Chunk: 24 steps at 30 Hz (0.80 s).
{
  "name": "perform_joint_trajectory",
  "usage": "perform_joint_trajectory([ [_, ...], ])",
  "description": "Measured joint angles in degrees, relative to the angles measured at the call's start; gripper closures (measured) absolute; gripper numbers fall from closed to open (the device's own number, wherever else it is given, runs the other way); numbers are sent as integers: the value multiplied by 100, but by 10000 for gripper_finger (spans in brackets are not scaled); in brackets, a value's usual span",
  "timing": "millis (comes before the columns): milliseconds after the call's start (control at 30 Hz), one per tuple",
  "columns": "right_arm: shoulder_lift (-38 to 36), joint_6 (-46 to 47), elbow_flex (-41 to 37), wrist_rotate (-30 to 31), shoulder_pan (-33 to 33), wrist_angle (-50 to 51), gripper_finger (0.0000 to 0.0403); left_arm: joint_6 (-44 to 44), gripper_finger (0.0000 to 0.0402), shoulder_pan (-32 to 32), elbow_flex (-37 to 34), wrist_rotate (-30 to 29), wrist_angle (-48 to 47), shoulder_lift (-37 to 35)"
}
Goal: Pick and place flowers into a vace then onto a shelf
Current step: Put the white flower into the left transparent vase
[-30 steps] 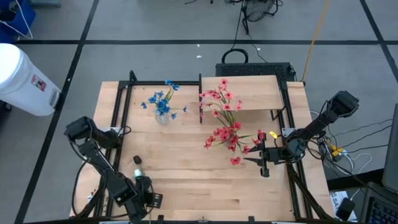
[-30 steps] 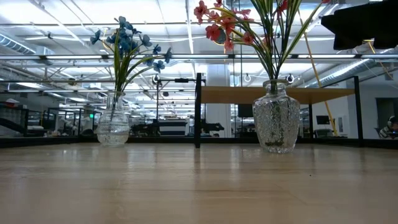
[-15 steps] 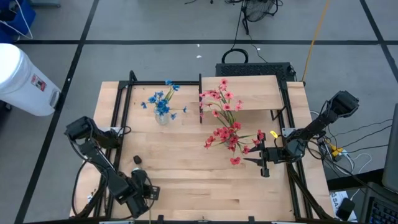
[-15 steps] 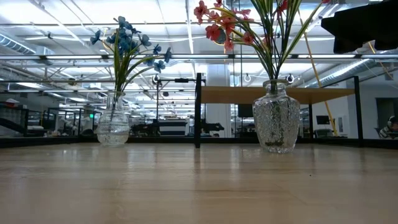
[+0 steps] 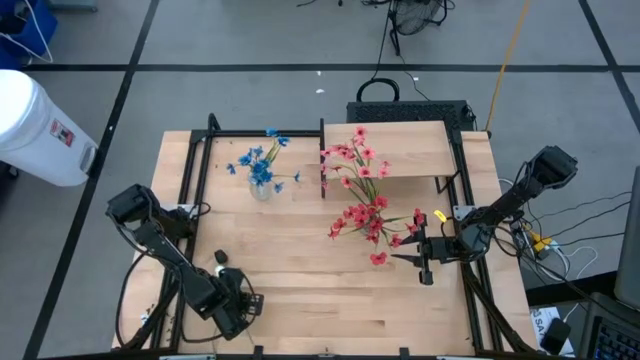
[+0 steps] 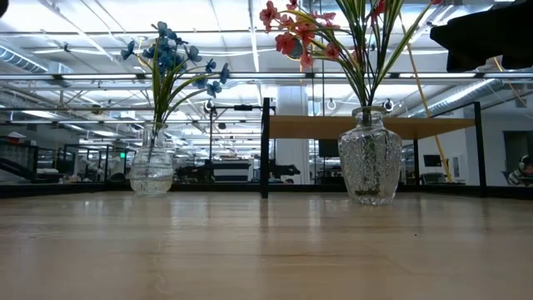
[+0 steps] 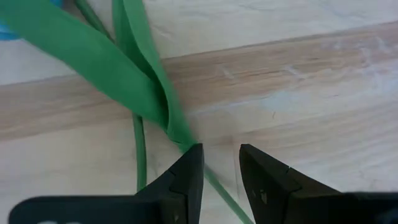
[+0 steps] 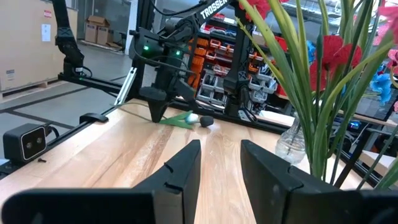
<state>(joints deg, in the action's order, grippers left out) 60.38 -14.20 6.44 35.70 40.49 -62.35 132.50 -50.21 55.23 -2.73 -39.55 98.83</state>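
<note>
A loose flower lies flat on the table near its near-left corner, with its white bud (image 5: 221,258) and green leaves (image 7: 118,68). My left gripper (image 5: 238,308) hangs over it, pointing down and open by a narrow gap (image 7: 221,163). The thin stalk (image 7: 219,188) runs between the fingertips. Blue flowers (image 5: 260,172) stand in a clear vase (image 6: 153,172). Red-pink flowers (image 5: 368,215) stand in a cut-glass vase (image 6: 370,160) on the table in front of the shelf (image 5: 400,148). My right gripper (image 5: 405,258) waits just right of that vase, open (image 8: 221,149).
A black frame rail (image 5: 190,170) runs along the table's left, far and right sides. The shelf's dark upright panel (image 5: 323,165) stands between the two vases. A small dark object (image 8: 206,122) lies by the white bud. Bare wooden tabletop (image 5: 320,290) spans the near middle.
My left gripper has moved slightly toward the far edge, coming over the stalk of the white-bud flower. Both vases and the right arm have stayed where they were.
</note>
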Motion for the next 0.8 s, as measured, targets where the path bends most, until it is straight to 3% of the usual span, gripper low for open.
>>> perform_joint_trajectory([
  [433, 2, 103, 0, 0, 0, 44, 298, -578, 289, 165, 227, 268, 105, -33],
  [567, 2, 150, 0, 0, 0, 55, 298, -518, 289, 103, 281, 171, -5, -33],
  [667, 2, 151, 0, 0, 0, 56, 298, -422, 289, 59, 281, 607, -221, -35],
  [800, 2, 152, 0, 0, -1, 108, 298, -174, 289, -69, 281, 595, -366, -35],
])
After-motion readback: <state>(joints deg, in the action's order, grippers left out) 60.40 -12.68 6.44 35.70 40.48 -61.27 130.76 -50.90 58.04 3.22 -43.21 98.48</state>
